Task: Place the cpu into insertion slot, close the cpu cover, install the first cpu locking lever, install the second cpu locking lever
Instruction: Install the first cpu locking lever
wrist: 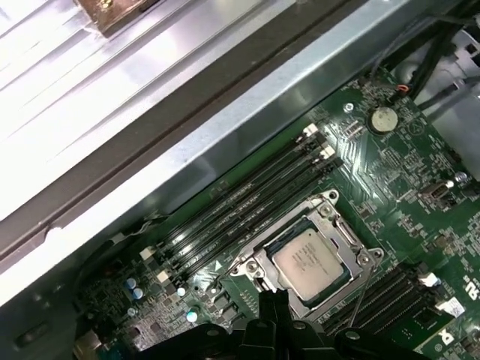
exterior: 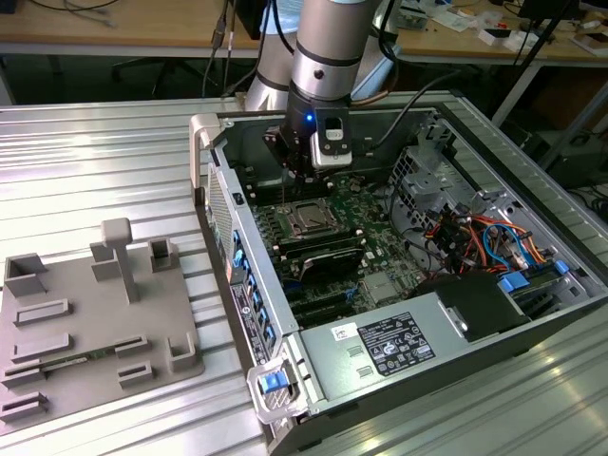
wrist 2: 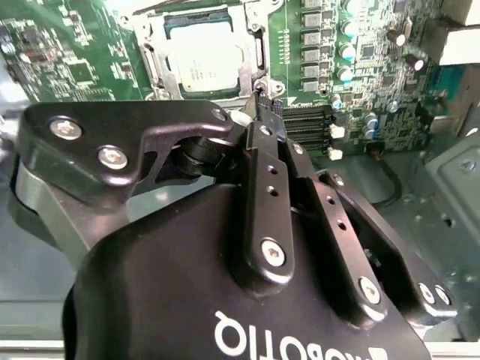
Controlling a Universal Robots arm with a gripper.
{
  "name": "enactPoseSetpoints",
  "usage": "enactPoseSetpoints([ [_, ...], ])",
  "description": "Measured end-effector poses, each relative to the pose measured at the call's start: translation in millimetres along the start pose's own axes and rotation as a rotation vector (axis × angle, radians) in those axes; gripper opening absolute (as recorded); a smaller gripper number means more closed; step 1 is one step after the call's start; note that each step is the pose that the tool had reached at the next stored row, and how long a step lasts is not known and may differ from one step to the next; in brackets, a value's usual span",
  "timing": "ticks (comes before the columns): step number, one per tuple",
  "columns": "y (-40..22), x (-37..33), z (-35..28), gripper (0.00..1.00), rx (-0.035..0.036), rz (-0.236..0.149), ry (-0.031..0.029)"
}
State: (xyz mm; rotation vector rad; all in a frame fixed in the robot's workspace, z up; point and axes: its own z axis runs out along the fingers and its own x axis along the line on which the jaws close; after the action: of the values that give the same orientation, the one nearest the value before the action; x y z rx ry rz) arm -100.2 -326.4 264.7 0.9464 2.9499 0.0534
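The cpu (wrist: 309, 257) lies flat in the insertion slot (exterior: 309, 220) on the green board, its silver top showing in both wrist views (wrist 2: 202, 56). The silver cpu cover (wrist: 255, 264) frames the chip and looks to be down around it. A thin metal lever rod (wrist: 361, 296) slants beside the socket. My gripper (wrist 2: 260, 97) hangs just above the socket's corner with its black fingers pressed together, shut, and nothing seen between them. In the exterior view the gripper (exterior: 302, 180) sits over the far edge of the socket, inside the open computer case.
Long black memory slots (wrist: 247, 202) run beside the socket, and a coin battery (wrist: 384, 118) lies further along the board. The case's metal wall (wrist: 225, 127) stands close by. Cables (exterior: 484, 237) and a power supply (exterior: 380, 347) fill the case. A grey fixture plate (exterior: 95, 323) lies outside it.
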Motion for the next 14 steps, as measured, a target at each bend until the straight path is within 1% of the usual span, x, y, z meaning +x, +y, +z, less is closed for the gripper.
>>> enactPoseSetpoints([
  [1,-0.3,0.4,0.3,0.11,-0.0003,-0.010,0.0006],
  [5,-5.0,6.9,1.3,0.11,-0.0022,-0.025,0.0030],
  [6,-6.5,9.1,2.1,0.11,-0.0043,-0.041,0.0058],
  [8,-7.9,10.8,2.7,0.11,-0.0055,-0.056,0.0083],
  [14,-12.8,17.7,4.0,0.11,-0.0077,-0.081,0.0138],
])
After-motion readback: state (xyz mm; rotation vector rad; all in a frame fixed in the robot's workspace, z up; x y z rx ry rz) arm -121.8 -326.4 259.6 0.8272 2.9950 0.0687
